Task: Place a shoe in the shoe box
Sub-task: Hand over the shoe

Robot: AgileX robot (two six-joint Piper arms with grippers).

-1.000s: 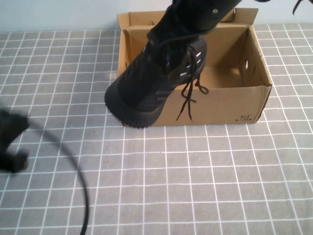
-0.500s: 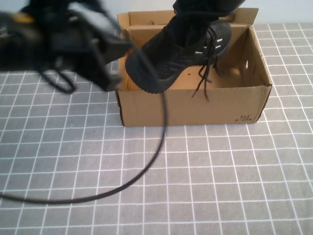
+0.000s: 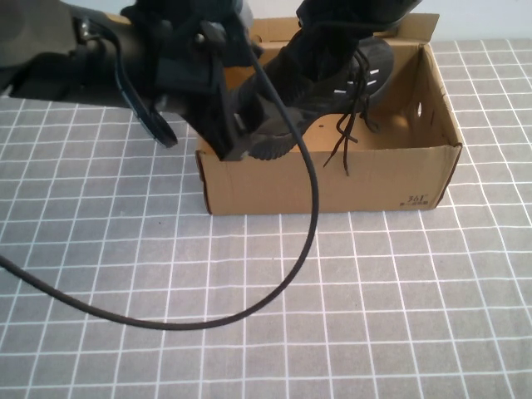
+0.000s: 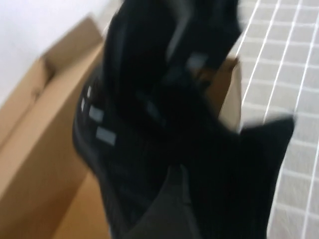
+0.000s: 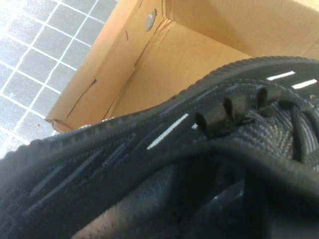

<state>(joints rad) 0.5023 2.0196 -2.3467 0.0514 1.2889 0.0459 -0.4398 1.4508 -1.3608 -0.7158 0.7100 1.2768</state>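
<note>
A black knit shoe (image 3: 324, 79) with white dash marks hangs tilted over the open brown shoe box (image 3: 374, 179), heel low toward the box's front-left corner and laces dangling inside. My right gripper (image 3: 349, 17) reaches down from the top edge and is shut on the shoe's collar. The right wrist view shows the shoe's (image 5: 149, 149) rim close up above the box floor (image 5: 164, 64). My left gripper (image 3: 241, 125) sits at the box's left end against the shoe's heel. In the left wrist view the shoe (image 4: 129, 124) fills the picture beside the box wall (image 4: 35, 139).
The left arm's black cable (image 3: 274, 291) loops across the grey grid tablecloth (image 3: 399, 316) in front of the box. The box's lid flap (image 3: 420, 25) stands up at the back. The box's right wall has small holes (image 3: 420, 108).
The left arm swung in from the table's left edge to the box's left end. The shoe went from hanging over the box's front wall to further back over the box.
</note>
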